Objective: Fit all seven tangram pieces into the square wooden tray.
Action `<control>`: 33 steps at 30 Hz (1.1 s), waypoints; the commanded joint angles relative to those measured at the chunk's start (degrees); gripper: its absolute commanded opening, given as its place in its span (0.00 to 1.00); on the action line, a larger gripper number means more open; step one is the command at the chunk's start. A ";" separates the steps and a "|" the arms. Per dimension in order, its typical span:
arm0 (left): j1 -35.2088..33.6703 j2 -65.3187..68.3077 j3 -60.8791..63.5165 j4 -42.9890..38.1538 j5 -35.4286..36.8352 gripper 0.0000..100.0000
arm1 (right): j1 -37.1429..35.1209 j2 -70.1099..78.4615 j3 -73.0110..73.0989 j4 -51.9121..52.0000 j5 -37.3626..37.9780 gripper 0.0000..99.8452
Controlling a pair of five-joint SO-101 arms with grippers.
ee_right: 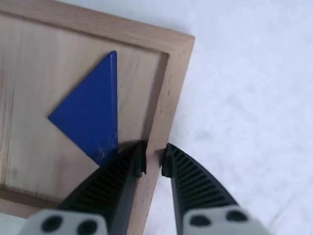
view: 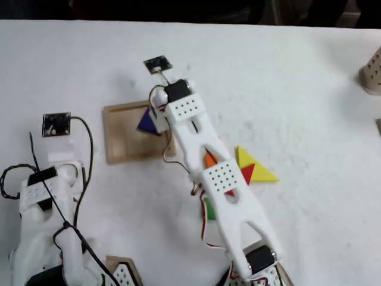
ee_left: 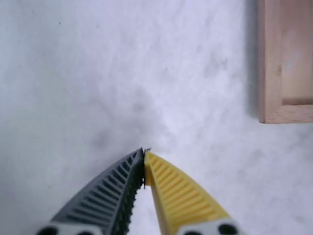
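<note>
both arms: white printed plastic shells.
right arm (view: 220, 179): slotted links, dot-grid panels (view: 221, 174) on two segments, black servos (view: 178, 90) at the joints, thin red and dark wires (view: 168, 148) looping down one side, small black square camera board (view: 157, 64) at the wrist.
left arm (view: 38, 208): same shells, black servo, long black cable (view: 88, 156) running to its own camera board.
left gripper (ee_left: 144, 152): one grey ribbed finger (ee_left: 105, 196), one yellow finger (ee_left: 181, 196), white base with dark screw holes.
right gripper (ee_right: 152, 157): both fingers (ee_right: 195, 188) dark grey, ribbed, same white base.
</note>
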 commanded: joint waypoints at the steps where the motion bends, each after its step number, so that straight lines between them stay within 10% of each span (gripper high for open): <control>1: -0.31 -1.54 -0.09 -1.67 -0.44 0.02 | 1.45 -2.33 0.62 1.89 -0.35 0.02; 16: -0.31 -1.54 -0.09 -1.67 -0.44 0.02 | 2.77 -25.80 42.11 -1.36 -2.46 0.02; 33: -0.31 -1.54 -0.09 -1.67 -0.44 0.02 | 7.43 -68.00 105.41 -32.04 -2.81 0.02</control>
